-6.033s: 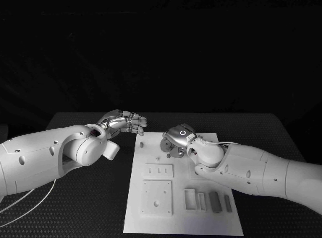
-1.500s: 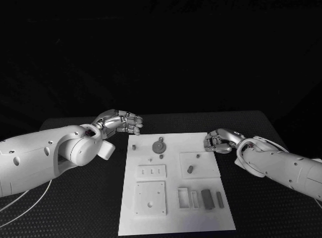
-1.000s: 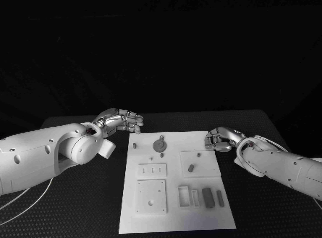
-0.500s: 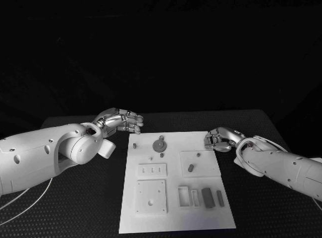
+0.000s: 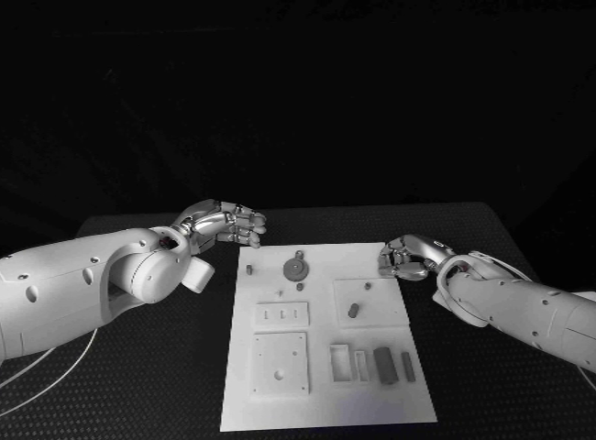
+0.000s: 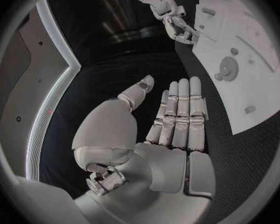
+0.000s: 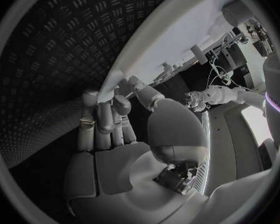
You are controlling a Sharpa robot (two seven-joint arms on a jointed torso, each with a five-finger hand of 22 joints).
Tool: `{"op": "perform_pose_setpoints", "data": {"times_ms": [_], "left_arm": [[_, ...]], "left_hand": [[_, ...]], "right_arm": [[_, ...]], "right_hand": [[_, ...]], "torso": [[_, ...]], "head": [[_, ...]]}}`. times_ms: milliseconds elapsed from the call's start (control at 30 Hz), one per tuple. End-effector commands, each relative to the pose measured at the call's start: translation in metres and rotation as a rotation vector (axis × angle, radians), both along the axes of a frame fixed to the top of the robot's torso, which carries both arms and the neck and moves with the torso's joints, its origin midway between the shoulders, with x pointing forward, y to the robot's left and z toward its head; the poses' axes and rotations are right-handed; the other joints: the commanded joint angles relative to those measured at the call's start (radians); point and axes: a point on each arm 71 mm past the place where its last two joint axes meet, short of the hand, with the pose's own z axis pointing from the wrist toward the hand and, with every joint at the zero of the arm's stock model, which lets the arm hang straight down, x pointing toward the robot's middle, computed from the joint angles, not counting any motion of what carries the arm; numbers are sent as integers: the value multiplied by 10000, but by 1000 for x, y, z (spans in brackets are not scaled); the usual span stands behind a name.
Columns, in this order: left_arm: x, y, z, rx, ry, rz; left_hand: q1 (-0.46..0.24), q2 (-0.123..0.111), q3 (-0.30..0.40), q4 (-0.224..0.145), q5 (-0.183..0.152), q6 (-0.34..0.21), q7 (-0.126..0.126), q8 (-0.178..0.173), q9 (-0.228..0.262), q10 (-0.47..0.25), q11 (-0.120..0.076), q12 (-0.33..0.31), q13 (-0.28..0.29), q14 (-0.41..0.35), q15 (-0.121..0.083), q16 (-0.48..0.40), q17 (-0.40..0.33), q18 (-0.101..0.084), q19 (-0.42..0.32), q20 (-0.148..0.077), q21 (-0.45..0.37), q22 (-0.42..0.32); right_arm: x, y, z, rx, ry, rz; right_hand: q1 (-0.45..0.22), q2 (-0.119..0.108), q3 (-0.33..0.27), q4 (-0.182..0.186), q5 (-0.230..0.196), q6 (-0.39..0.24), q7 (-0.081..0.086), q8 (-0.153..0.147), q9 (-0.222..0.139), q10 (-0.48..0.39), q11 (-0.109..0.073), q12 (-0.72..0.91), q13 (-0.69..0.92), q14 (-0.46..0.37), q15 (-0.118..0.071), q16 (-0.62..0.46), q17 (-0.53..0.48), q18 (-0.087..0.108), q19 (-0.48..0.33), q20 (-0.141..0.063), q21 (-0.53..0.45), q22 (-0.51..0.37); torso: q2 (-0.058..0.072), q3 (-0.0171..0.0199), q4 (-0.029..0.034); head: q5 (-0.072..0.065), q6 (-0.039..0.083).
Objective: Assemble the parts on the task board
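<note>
Left hand: your left hand (image 5: 224, 225) is hanging over the black table (image 5: 139, 385) just off the task board's far left corner, holding nothing. In the left wrist view its fingers (image 6: 179, 114) are lying straight and side by side, with the thumb standing a little apart.

Right hand: your right hand (image 5: 409, 256) is sitting at the far end of the task board's right edge. In the right wrist view its fingers (image 7: 102, 122) are bending in toward the board's edge; you cannot tell from these pictures whether the tips are touching it or pinching anything.

Task board: the white task board (image 5: 327, 403) is lying in the middle of the table, its long sides running away from you.

Round part: a grey disc-shaped part (image 5: 294, 269) is resting near the far edge of the board, between your two hands, nearer the left one, and apart from both.

Small peg: a short dark peg (image 5: 248, 270) is standing close to the far left corner.

Oblong part: a small dark part (image 5: 354, 310) is lying in the square recess on the right half of the board.

Bar parts: dark bars (image 5: 384, 363) are sitting beside the empty white slots toward the near right corner.
</note>
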Motion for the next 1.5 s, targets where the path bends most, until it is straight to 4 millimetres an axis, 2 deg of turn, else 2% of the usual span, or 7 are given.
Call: {"op": "perform_pose_setpoints", "data": {"times_ms": [33, 400, 667, 933, 1167, 1300, 1500], "left_arm": [[-1, -2, 1, -44, -27, -203], [-3, -3, 0, 281, -1, -488], [-2, -4, -3, 1240, 152, -733], [4, -15, -2, 3151, 438, -759], [8, -30, -2, 3959, 1040, -662], [7, -44, -5, 4390, 1306, -868], [3, -62, -9, 4700, 1503, -1443]], "left_hand": [[-77, 36, -59, 7, -39, -3, 47, -29, 3, 21, 30, -55, 12, 42, 1, -56, 14, 205, -75, 10, -59, 15], [-103, 216, -37, 77, -39, 381, -115, 161, 86, 226, -60, 1, 104, 168, -27, -58, 131, 222, 1, -9, -40, 72], [-576, 322, -217, 429, -41, 863, -323, 312, 120, 609, -246, 136, 288, 513, -194, 102, 432, 258, 256, -152, 107, 231], [-983, 322, -433, 608, -42, 1117, -430, 306, 83, 1023, -454, 336, 583, 826, -387, 334, 874, 289, 563, -334, 327, 454], [-1439, 102, -631, 866, -45, 1024, -369, 127, -21, 1296, -615, 536, 958, 1058, -554, 565, 1352, 286, 809, -493, 538, 686], [-1870, 13, -756, 1140, -42, 816, -286, -51, -126, 1257, -616, 549, 1130, 1029, -578, 566, 1539, 270, 781, -538, 542, 754], [-2588, 354, -1429, 1206, -36, 867, -315, -102, -200, 1254, -659, 593, 1411, 1064, -635, 556, 1796, 288, 769, -604, 545, 849]], "right_arm": [[0, 1, 1, 80, -164, -15], [-2, 1, 6, 118, -375, -152], [5, 18, 41, 51, -749, 283], [1, 59, 70, -620, -596, 1201], [-12, 103, 83, -1081, -470, 2079], [-21, 130, 85, -1188, -506, 2557], [-30, 156, 86, -1290, -472, 3046]], "right_hand": [[20, 98, 2, -50, 24, 284, 27, 64, 66, 27, -84, 58, 0, 30, -80, 33, 15, 67, -25, -68, 60, 199], [109, 177, 45, -85, 29, 308, 3, 68, 109, 40, -111, 55, 1, 49, -113, 41, 28, 67, -20, -85, 71, 198], [206, 189, 62, -97, 25, 343, -13, 82, 152, 68, -129, 62, 3, 133, -139, 69, 105, 67, 9, -108, 97, 200], [228, 206, 61, -89, 24, 369, -21, 94, 174, 81, -138, 63, 3, 146, -149, 74, 106, 67, 23, -115, 107, 199], [217, 164, 38, -85, 19, 372, -25, 92, 188, 90, -142, 65, 5, 145, -157, 73, 90, 67, 35, -119, 114, 196], [205, 152, 30, -74, 20, 375, -26, 91, 195, 101, -143, 74, 12, 158, -160, 74, 98, 67, 42, -120, 116, 194], [215, 157, 34, -76, 24, 381, -31, 92, 204, 116, -148, 87, 22, 173, -165, 77, 107, 67, 52, -124, 118, 191]], "torso": [[3, 1, 0], [-4, -8, -15], [-51, -54, -53], [-229, -154, -124], [-424, -233, -121], [-575, -268, -102], [-660, -301, -55]], "head": [[-5, -23], [-19, -40], [-52, 48], [-18, 75], [53, 111], [135, 30], [195, -53]]}}
